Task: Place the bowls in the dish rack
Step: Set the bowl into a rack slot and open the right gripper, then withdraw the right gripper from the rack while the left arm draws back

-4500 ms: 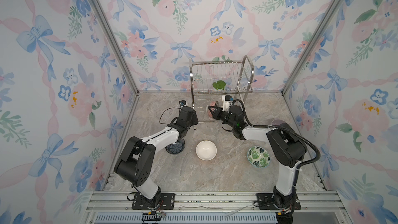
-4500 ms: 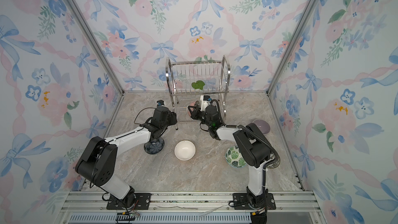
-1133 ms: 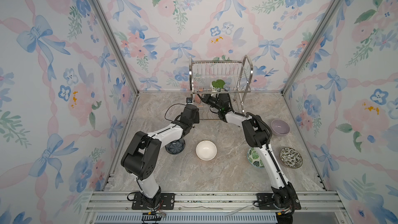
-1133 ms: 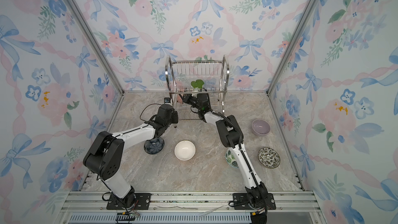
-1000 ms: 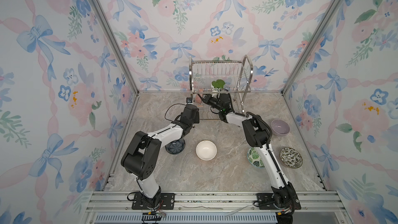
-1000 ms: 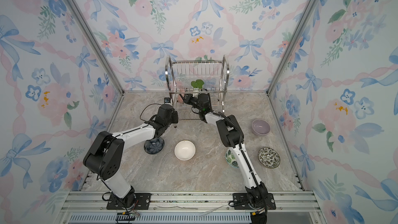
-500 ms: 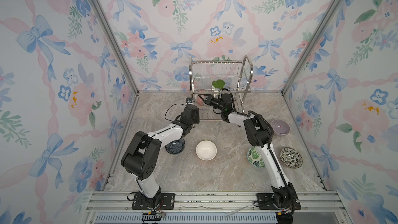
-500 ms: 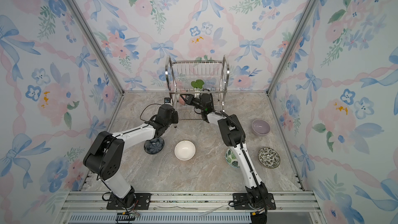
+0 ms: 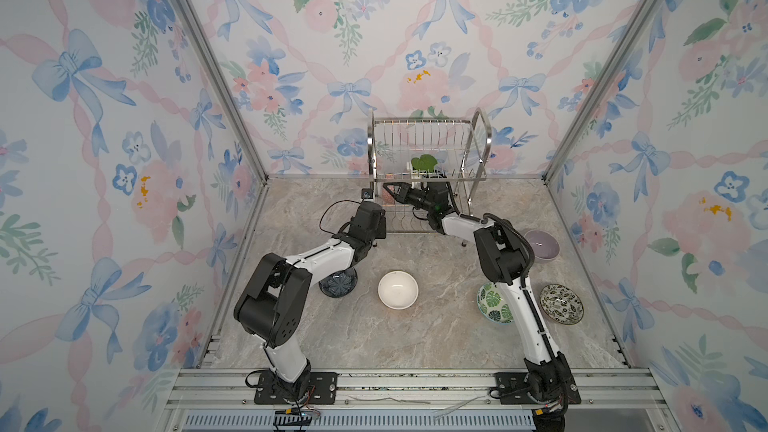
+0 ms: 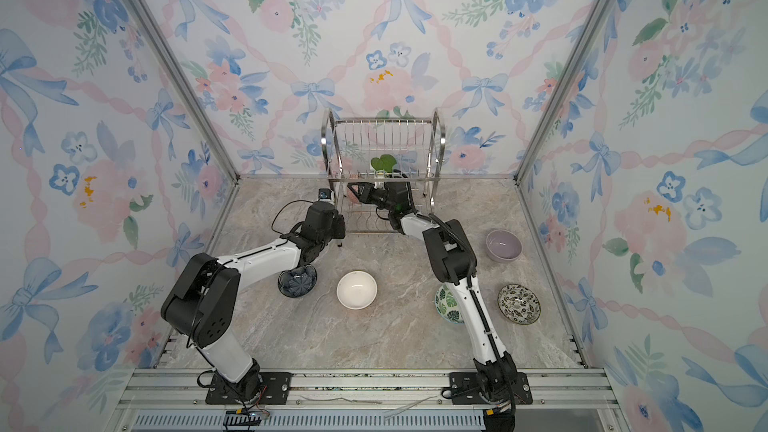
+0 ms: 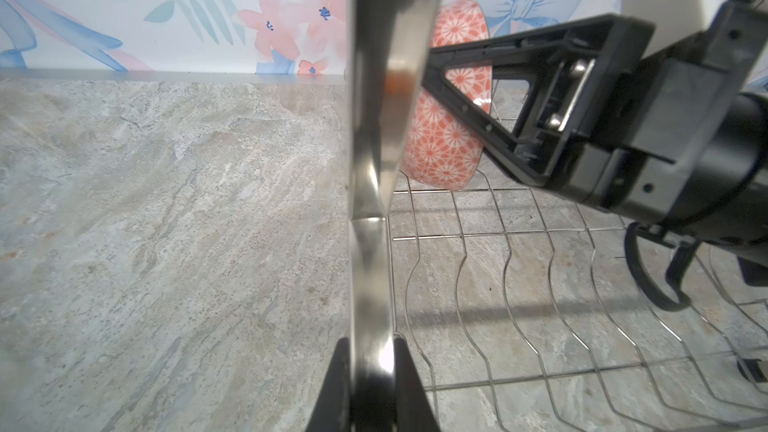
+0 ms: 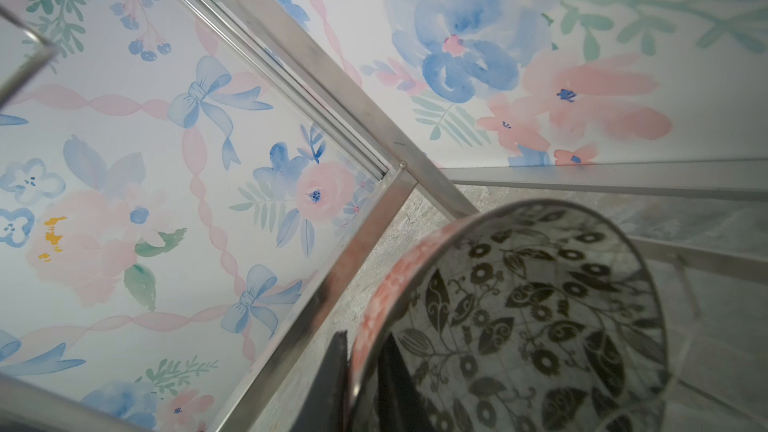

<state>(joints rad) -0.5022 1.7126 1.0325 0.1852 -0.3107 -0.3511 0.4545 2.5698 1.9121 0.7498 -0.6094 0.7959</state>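
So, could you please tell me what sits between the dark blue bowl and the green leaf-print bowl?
The white bowl sits upright between the dark blue bowl and the green leaf-print bowl, as both top views show.

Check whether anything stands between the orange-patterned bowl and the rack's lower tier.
Nothing visible. The orange-patterned bowl stands on edge in the dish rack's lower tier, right end effector astride its rim; left end effector clamps a post.

Around a grey marble-look tabletop [image 9: 415, 347] stand pastel wallpapered walls [image 9: 104, 118] with blue bows and pink flowers; silver aluminium corner posts [image 9: 216, 76] join them; light even, soft.
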